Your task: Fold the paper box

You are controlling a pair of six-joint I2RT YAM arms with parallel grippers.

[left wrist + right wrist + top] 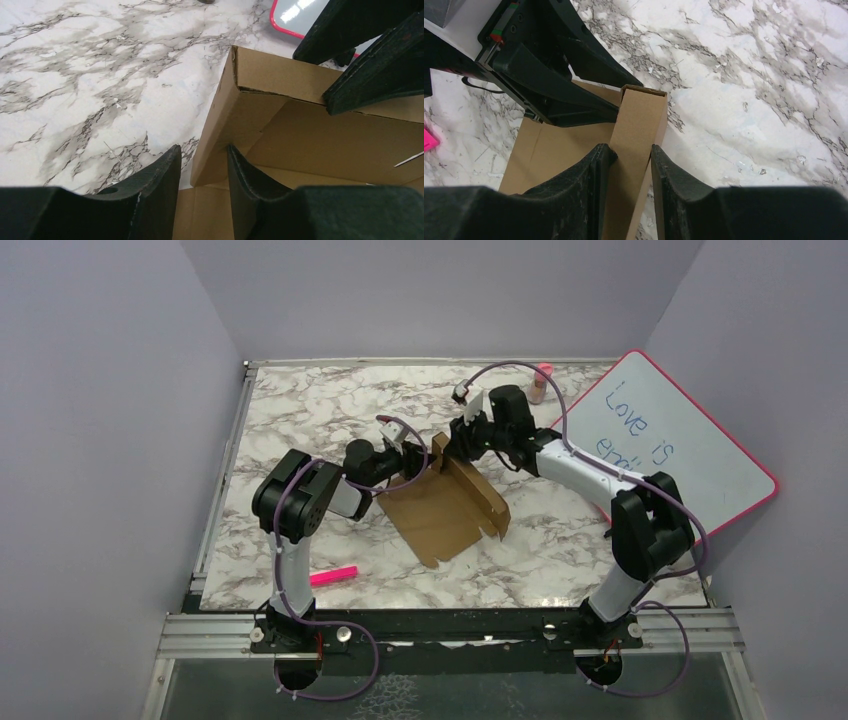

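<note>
The paper box [440, 510] is brown cardboard lying open in the middle of the marble table, with its far wall and right side raised. In the left wrist view my left gripper [202, 150] straddles the upright end wall of the box [310, 140]. Its right finger touches the inside face, and a gap shows at the left finger, so it is open. My right gripper [630, 149] is part open around the folded double wall of the box [639, 115]. From above, the left gripper [412, 462] and the right gripper [462, 443] meet at the box's far corner.
A pink-framed whiteboard [665, 445] leans at the right wall. A pink marker [333, 576] lies near the left arm's base. A small bottle [541, 382] stands at the back. Grey walls enclose the table on three sides.
</note>
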